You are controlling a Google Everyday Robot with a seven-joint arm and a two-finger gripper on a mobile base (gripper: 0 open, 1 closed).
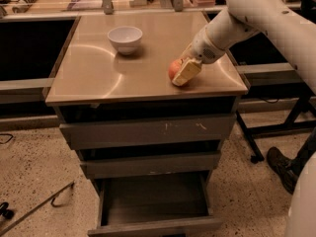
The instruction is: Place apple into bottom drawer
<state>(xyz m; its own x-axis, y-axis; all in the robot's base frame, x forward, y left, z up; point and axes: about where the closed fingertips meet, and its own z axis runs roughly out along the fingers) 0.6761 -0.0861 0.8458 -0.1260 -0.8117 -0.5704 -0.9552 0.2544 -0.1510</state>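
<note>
The red-orange apple rests on the cabinet's tan top, near its right front corner. My gripper reaches in from the right on the white arm and is down at the apple, its pale tip covering the apple's right side. The bottom drawer is pulled out toward me at floor level, and its grey inside looks empty. The two drawers above it are pushed in.
A white bowl stands at the back left of the cabinet top. The top drawer front has white scratch marks. A person's shoe and a table leg are on the floor at the right. A metal rod lies at the lower left.
</note>
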